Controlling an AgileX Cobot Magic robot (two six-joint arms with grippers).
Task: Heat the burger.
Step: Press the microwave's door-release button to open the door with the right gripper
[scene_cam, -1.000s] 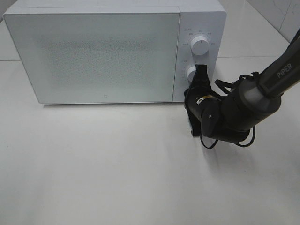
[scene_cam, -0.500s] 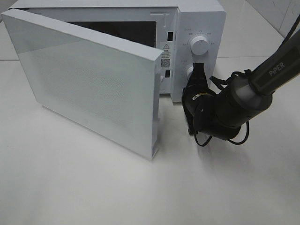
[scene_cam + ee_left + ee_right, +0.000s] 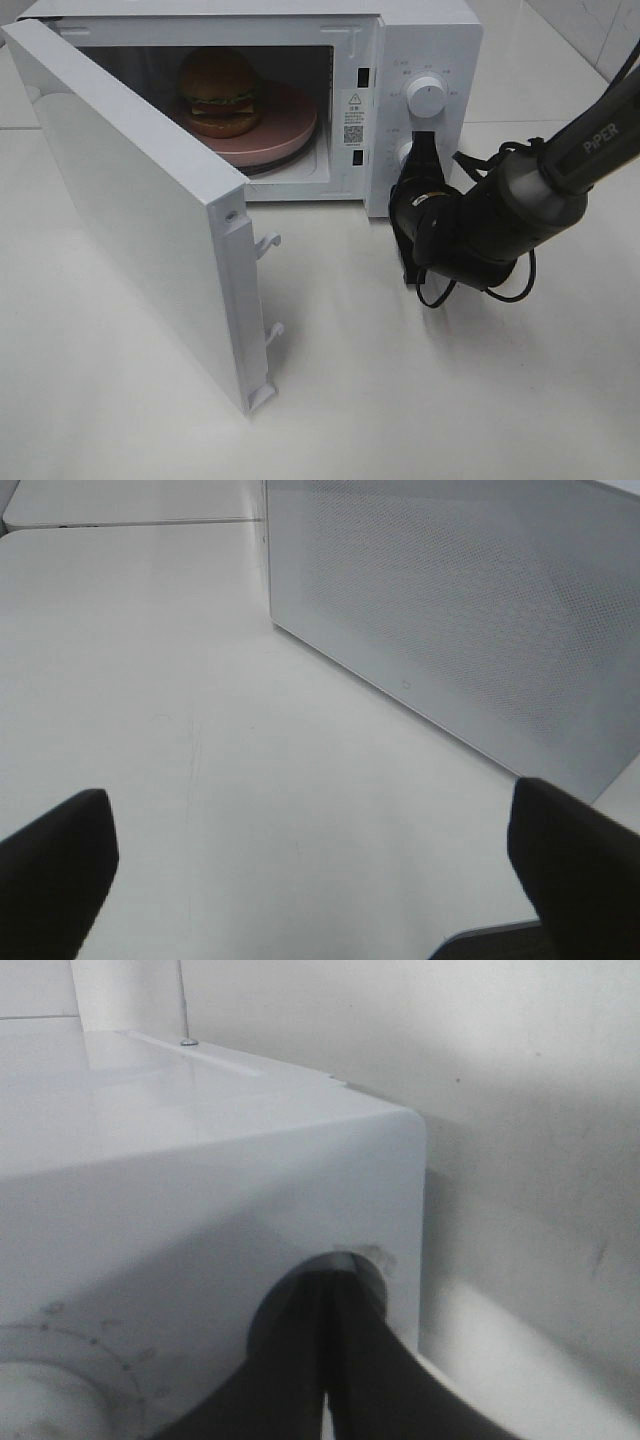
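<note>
Presently: burger (image 3: 220, 92), upright on pink plate (image 3: 292, 132), inside the cavity of the microwave (image 3: 430, 40), which stands at the far edge of the tabletop (image 3: 420, 400). Door (image 3: 140, 220): swung wide on its left hinge, latch hooks (image 3: 268, 243) exposed. Right gripper (image 3: 420, 146): jaws pressed together, nothing held, tips on the lower control (image 3: 405, 157) beneath the upper dial (image 3: 427, 96). Step in hand, as judged: a push on that lower control, apparently the door release. To do it well: press square to the panel, then draw straight back so the tips neither slide onto the dial nor shove the oven; the door must be shut before any heating. Right arm: enters from the tabletop's right edge, forearm low, wrist bent toward the panel. Left gripper (image 3: 315, 855): fingers wide apart, empty, above bare tabletop, facing the door's outer face; absent from the high view.
</note>
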